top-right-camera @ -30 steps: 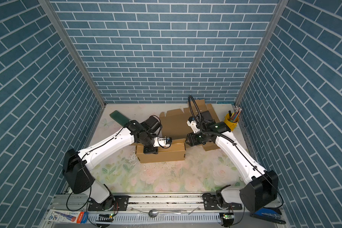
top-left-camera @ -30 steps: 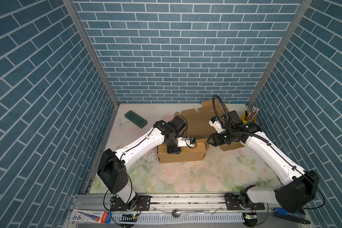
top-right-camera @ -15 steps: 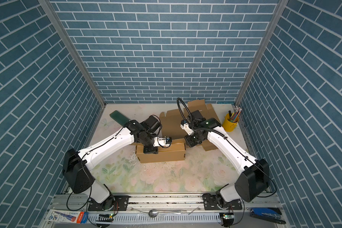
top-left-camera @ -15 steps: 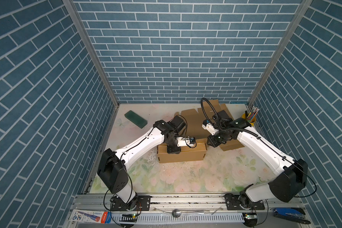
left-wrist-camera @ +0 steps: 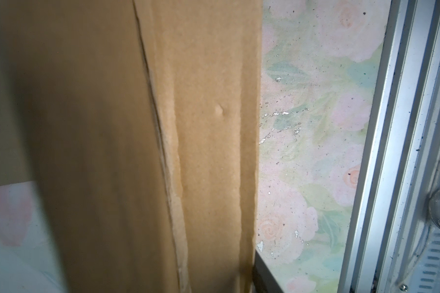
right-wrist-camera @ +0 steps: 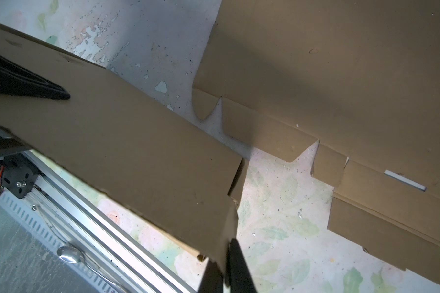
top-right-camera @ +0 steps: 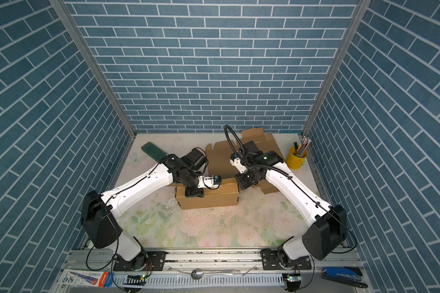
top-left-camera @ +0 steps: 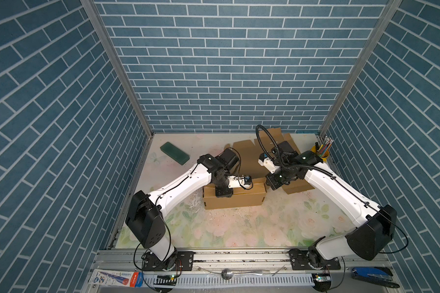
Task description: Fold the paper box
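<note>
The paper box [top-left-camera: 235, 199] is brown cardboard, partly folded, lying across the middle of the floral mat in both top views. My left gripper [top-left-camera: 223, 194] comes down over its front wall near the left end. In the left wrist view one black finger [left-wrist-camera: 264, 277] lies against the wall's outer face, and the cardboard hides the other finger. My right gripper [top-left-camera: 273, 183] is at the box's right end. In the right wrist view the right gripper [right-wrist-camera: 224, 275] is shut on the edge of the end flap [right-wrist-camera: 233, 228].
Flat cardboard sheets [top-left-camera: 252, 154] lie behind the box and under the right arm. A green block [top-left-camera: 174, 152] lies at the back left. A yellow pen cup [top-left-camera: 321, 154] stands at the back right. A spoon [top-left-camera: 226, 274] rests on the front rail.
My right arm has turned at the box's right end, and its gripper has shut on the end flap. The left arm and the box have stayed in place.
</note>
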